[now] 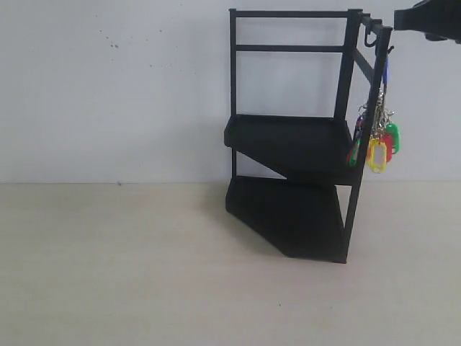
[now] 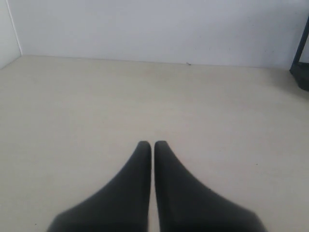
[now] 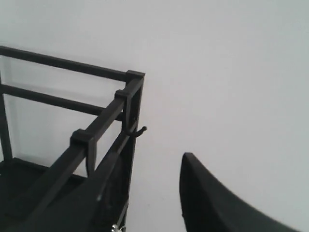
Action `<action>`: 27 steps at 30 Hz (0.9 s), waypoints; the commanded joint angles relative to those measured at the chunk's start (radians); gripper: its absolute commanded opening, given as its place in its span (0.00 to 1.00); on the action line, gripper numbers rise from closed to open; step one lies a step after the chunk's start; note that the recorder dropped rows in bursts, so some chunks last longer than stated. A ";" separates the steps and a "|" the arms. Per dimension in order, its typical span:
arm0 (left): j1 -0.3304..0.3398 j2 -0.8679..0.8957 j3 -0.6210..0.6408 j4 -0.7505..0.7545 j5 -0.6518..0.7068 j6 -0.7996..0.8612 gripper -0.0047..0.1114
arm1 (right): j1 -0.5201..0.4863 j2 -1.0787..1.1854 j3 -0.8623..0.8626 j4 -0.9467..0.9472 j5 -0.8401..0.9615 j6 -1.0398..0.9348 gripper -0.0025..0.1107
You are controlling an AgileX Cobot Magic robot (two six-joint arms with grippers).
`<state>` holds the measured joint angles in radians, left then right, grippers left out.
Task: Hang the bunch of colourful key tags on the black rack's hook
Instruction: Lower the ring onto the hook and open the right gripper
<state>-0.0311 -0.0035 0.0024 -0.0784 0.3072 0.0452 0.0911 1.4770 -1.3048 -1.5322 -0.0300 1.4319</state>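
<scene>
The black rack [image 1: 288, 140] stands on the table against the wall. The colourful key tag bunch [image 1: 378, 144] hangs beside the rack's front corner post, its blue loop [image 1: 385, 72] running up to the small hook [image 1: 390, 49] at the post's top. My right gripper [image 1: 425, 18] is level with the rack's top, just right of the hook and apart from the bunch. In the right wrist view it [image 3: 152, 162] is open and empty, with the hook [image 3: 140, 130] ahead and a bit of metal ring [image 3: 116, 227] below. My left gripper [image 2: 152, 143] is shut over bare table.
A J-hook [image 1: 371, 40] hangs under the rack's top side rail. The pale table [image 1: 115, 267] stretches left and in front of the rack, with a white wall behind. A corner of the rack [image 2: 301, 72] shows in the left wrist view.
</scene>
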 commanded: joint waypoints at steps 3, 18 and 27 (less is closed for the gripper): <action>0.003 0.004 -0.002 -0.002 -0.012 0.000 0.08 | -0.001 -0.064 -0.009 0.033 0.116 0.006 0.26; 0.003 0.004 -0.002 -0.002 -0.012 0.000 0.08 | -0.001 -0.443 0.362 0.088 0.096 -0.075 0.02; 0.003 0.004 -0.002 -0.002 -0.012 0.000 0.08 | -0.001 -0.846 0.708 0.089 0.019 -0.071 0.02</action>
<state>-0.0311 -0.0035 0.0024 -0.0784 0.3072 0.0452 0.0911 0.7057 -0.6380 -1.4390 -0.0307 1.3647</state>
